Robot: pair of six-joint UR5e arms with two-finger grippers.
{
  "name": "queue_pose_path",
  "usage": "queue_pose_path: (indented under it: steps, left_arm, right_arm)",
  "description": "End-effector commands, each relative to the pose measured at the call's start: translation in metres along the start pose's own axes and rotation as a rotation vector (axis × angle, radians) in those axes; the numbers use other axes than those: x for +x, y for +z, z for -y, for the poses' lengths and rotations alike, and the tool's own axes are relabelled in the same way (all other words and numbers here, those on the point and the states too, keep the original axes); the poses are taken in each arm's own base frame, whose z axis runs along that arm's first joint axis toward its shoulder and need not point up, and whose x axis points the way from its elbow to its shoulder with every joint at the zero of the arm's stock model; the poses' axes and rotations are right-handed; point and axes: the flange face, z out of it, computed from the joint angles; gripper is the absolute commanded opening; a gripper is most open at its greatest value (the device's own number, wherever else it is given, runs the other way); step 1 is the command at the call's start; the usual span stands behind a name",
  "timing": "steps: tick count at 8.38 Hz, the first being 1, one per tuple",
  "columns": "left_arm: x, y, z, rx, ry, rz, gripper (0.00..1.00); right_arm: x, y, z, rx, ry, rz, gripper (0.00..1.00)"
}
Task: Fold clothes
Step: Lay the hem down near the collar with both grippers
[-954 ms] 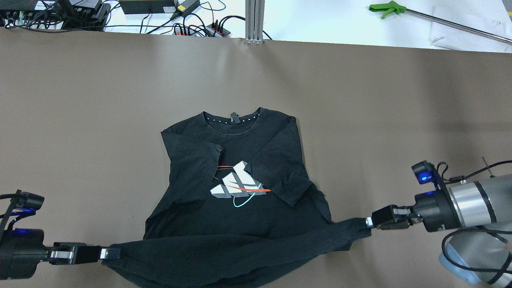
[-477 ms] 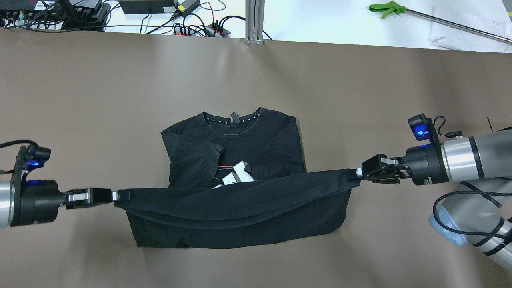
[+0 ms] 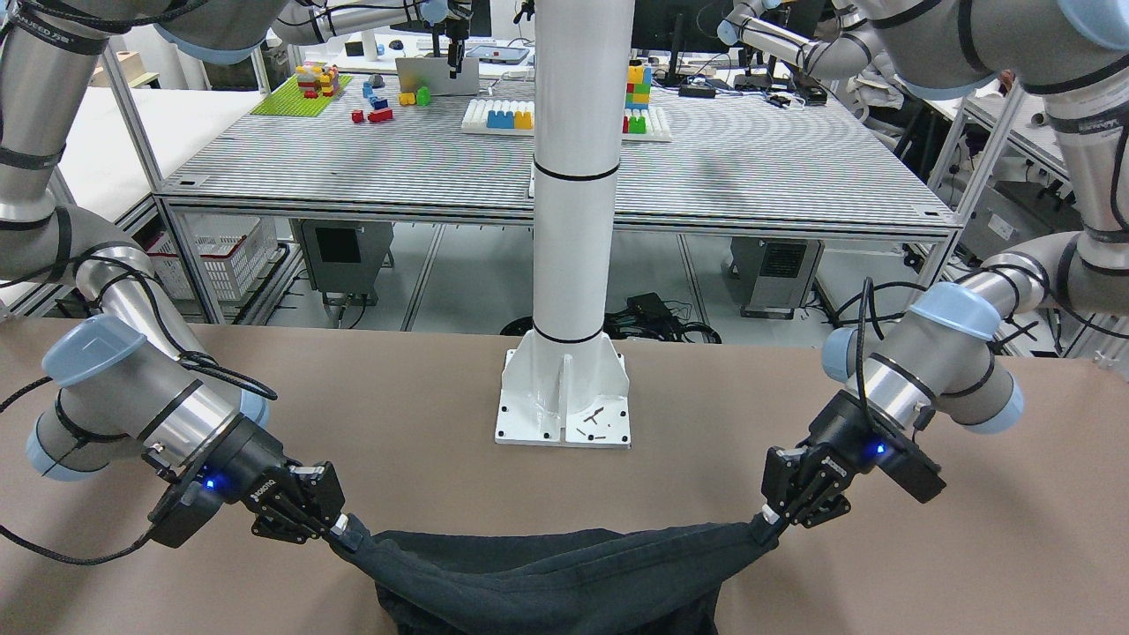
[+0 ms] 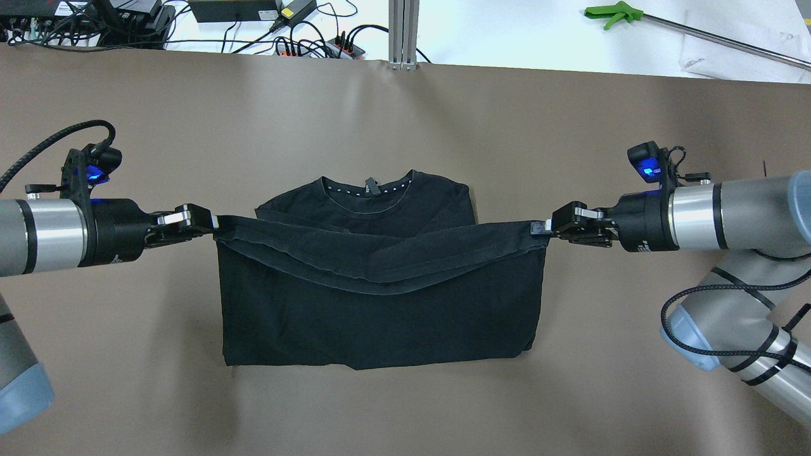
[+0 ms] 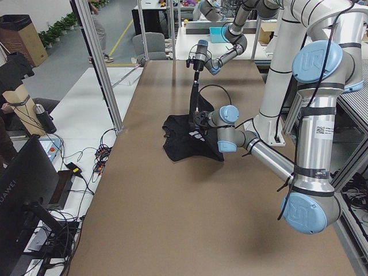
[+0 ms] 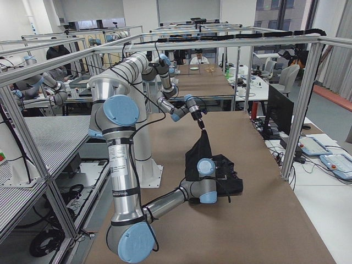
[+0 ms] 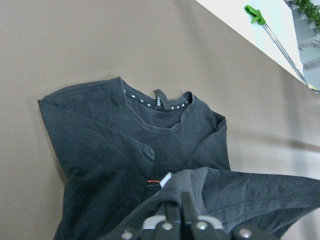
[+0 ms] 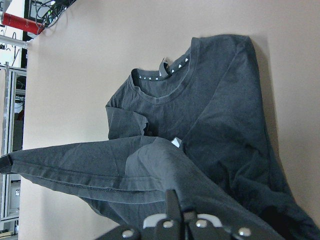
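Observation:
The clothes are one black T-shirt (image 4: pixel 380 297) lying on the brown table (image 4: pixel 405 114), collar at the far side. My left gripper (image 4: pixel 212 223) is shut on the left corner of its bottom hem. My right gripper (image 4: pixel 546 227) is shut on the right corner. The hem hangs stretched between them, well above the table, over the shirt's chest just short of the collar (image 4: pixel 367 187). The lower half is doubled over the upper half. In the front-facing view the left gripper (image 3: pixel 766 520) is on the right and the right gripper (image 3: pixel 340 527) on the left, with the shirt (image 3: pixel 547 573) sagging between them.
The white pole base (image 3: pixel 564 397) stands on the table behind the shirt, on the robot's side. Beyond the table's far edge are cables and power strips (image 4: pixel 304 38), an aluminium post (image 4: pixel 403 31) and a green-handled reach tool (image 4: pixel 611 14).
Both grippers have carried the hem away from the robot, from the near edge up over the shirt. The printed logo is now covered by the folded lower half.

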Motion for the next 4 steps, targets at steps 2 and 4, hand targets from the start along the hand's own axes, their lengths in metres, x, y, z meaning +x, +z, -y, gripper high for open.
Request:
queue_pose_path:
  steps: [2,4]
  left_arm:
    - [-0.056,0.036,0.051,0.078,-0.022,0.131,0.00]
    - [-0.064,0.049,0.059,0.085,-0.028,0.154,0.00]
  right_arm:
    - [-0.003,0.032,0.037,0.144,-0.034,-0.079,0.00]
    - [0.008,0.047,0.053,0.190,-0.023,-0.108,0.00]
